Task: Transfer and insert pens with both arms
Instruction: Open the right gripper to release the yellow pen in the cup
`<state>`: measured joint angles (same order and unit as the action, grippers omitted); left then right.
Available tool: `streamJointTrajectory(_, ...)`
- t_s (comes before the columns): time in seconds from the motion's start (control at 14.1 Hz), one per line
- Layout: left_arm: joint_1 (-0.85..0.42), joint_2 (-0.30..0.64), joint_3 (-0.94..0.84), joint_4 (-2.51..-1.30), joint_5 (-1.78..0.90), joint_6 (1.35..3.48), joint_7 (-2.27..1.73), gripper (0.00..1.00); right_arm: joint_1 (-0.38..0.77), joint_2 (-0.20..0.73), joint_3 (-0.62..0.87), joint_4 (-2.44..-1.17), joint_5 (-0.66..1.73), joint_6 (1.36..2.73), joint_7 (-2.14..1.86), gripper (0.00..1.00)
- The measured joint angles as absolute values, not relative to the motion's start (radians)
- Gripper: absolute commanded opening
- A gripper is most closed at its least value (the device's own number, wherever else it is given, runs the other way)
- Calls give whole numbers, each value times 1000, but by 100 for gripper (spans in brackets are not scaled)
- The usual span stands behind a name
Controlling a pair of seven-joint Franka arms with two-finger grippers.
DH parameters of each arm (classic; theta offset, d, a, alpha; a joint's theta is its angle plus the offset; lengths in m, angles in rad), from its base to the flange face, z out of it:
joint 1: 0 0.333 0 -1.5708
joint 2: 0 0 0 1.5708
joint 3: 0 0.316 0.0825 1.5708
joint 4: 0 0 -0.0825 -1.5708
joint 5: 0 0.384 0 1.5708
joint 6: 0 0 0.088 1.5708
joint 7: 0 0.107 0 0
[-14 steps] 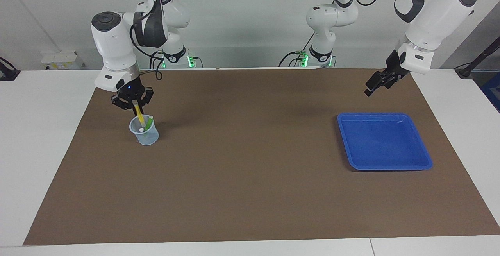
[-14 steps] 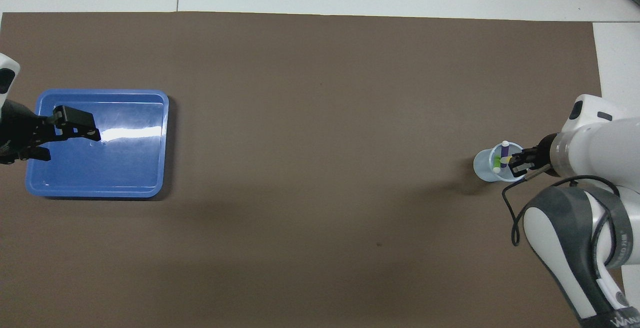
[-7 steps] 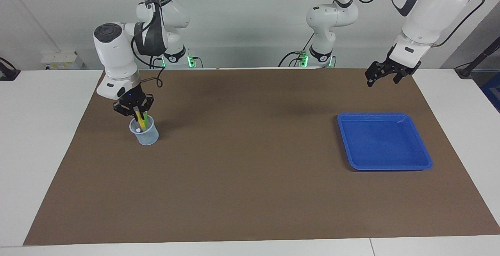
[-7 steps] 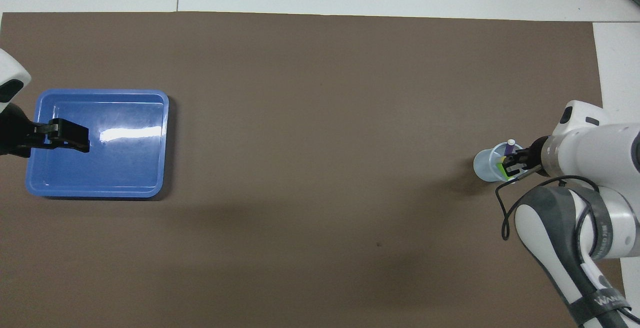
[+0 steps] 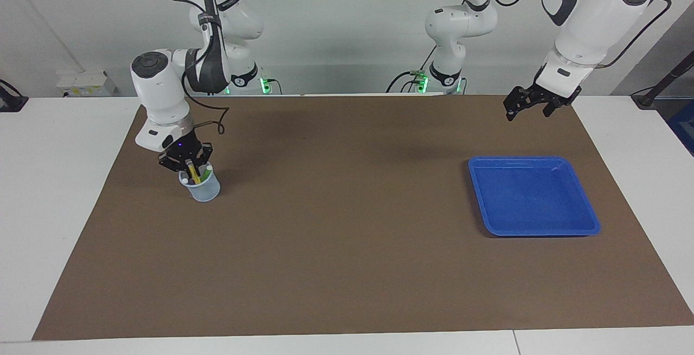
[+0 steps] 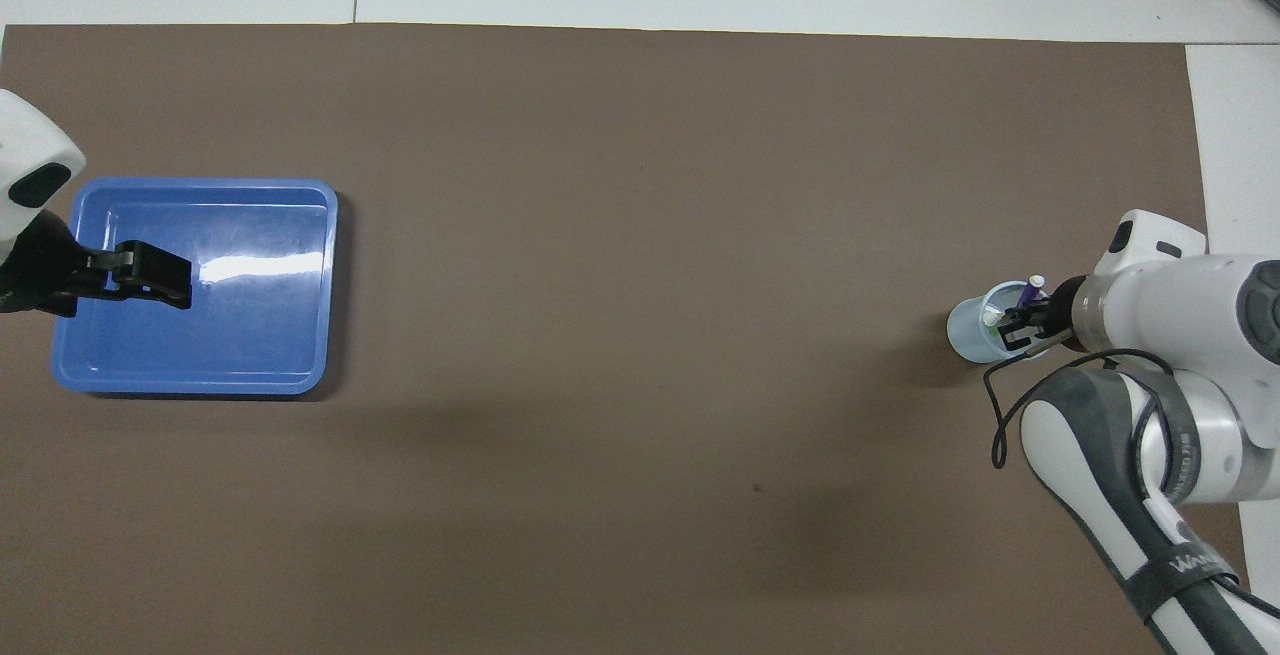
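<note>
Since the earlier frame our right gripper (image 5: pixel 191 167) has sunk lower, carrying the yellow pen (image 5: pixel 192 173) deeper into the clear cup (image 5: pixel 204 188); we see its fingertips pinching that pen just above the rim. Our lime green pen (image 5: pixel 206 171) and purple pen (image 6: pixel 1029 290) stand in the same cup, near the brown mat's (image 5: pixel 347 246) edge at the right arm's end. Our left gripper (image 5: pixel 528 103), fingers spread and empty, hangs high above the blue tray (image 5: pixel 585 219).
</note>
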<state>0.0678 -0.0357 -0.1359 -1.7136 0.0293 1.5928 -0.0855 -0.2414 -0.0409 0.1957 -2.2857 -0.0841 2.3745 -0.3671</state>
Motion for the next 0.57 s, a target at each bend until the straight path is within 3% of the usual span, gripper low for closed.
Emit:
streamJointTrajectory(0.07, 66, -36, -134, -1718, 29, 1601, -84, 100, -241, -41, 196, -2286, -84, 2375, -360, 77)
streamJointTrajectory(0.21, 41, -36, -115, -1718, 29, 1611, -83, 100, -242, -41, 196, -2285, -84, 2375, -358, 100)
streamJointTrajectory(0.57, -105, -36, 19, -1718, 23, 1611, -71, 100, -249, -41, 195, -2252, -84, 2335, -358, 100)
